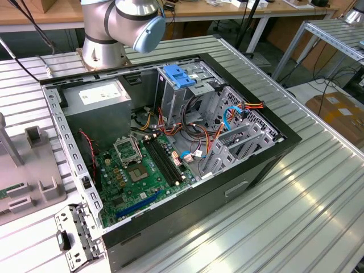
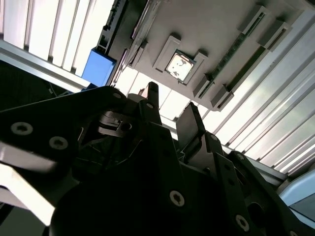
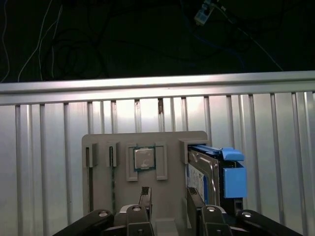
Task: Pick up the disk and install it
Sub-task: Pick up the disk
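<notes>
The disk [image 3: 204, 167] stands on edge in the end slot of a grey holder [image 3: 98, 140] on the slatted tabletop [image 3: 49, 147]. Its blue rails face outward, away from the holder's other slots. In the second wrist view the disk shows as a blue block [image 2: 101, 66] beside the same holder [image 2: 216, 24].

My end effector [image 3: 170, 199] hangs over the holder with its jaws parted and nothing between them. The second wrist view shows the same open gap [image 2: 171, 110]. The disk lies off to one side of that gap rather than inside it. One finger [image 3: 195, 199] overlaps the disk's near corner in the first wrist view, and I can't tell whether it touches or merely sits above. The other finger [image 3: 145, 196] lines up with the chip [image 3: 144, 158] seated in the middle pocket.

The disk's upper edge runs along the tabletop slats and its thin side lies across them. That is the direction my jaws close in, so I judge the orientation right and the sideways offset the thing that matters.

In the exterior view the open case [image 1: 284, 133] sits right beside the holder [image 1: 45, 187]. Its drive cage [image 1: 196, 94] carries a blue latch [image 1: 179, 75], and cables crowd close around it.
</notes>
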Robot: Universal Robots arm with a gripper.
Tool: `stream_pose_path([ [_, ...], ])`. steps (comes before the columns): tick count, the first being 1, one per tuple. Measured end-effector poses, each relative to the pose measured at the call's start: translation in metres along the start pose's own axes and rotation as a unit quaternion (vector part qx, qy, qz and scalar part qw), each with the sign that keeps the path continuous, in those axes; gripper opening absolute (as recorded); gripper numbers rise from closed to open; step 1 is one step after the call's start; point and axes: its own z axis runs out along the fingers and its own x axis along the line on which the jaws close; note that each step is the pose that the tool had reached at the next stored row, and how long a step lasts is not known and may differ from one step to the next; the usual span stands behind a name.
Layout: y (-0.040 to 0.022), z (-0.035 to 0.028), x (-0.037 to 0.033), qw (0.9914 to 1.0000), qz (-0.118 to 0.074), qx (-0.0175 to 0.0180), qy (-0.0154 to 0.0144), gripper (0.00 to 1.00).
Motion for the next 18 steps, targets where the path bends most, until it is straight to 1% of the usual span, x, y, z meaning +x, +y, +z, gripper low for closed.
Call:
stream_pose_path([
  [12,0.0002,-0.0012,-0.0034,1.00000,0.000,0.0000,0.0000,0.42],
  [17,0.0005,-0.0015,-0.0067,1.00000,0.000,0.0000,0.0000,0.42],
  [18,0.0008,-0.0014,-0.0118,1.00000,0.000,0.0000,0.0000,0.42],
])
